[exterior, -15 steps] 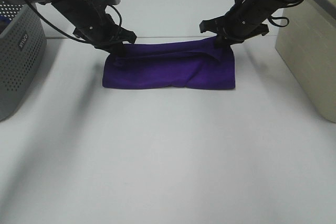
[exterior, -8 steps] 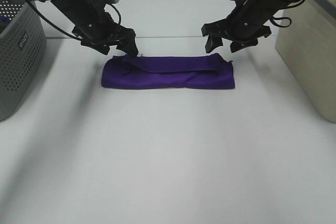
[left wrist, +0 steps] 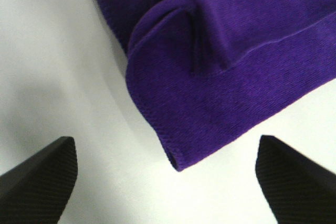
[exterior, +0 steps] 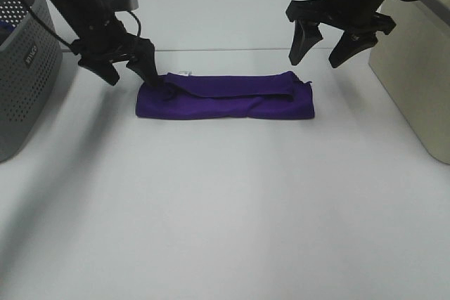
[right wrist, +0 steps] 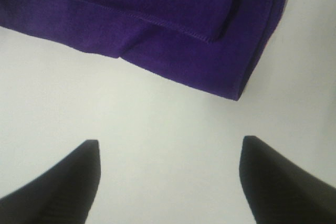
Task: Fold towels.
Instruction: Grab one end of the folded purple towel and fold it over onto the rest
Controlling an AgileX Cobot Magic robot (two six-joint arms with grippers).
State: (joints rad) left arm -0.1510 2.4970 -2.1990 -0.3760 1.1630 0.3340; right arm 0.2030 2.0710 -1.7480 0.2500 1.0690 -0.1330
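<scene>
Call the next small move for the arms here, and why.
Probably lower the left gripper onto the left end of the towel and pinch it, ready to carry it over toward the right end. The towel lies on the table as a long, narrow folded strip, so a crosswise fold looks due. The left gripper and the right one both stand open, holding nothing.

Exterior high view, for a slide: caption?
Open left hand and open right hand poised at the ends of a folded deep purple fabric towel.
</scene>
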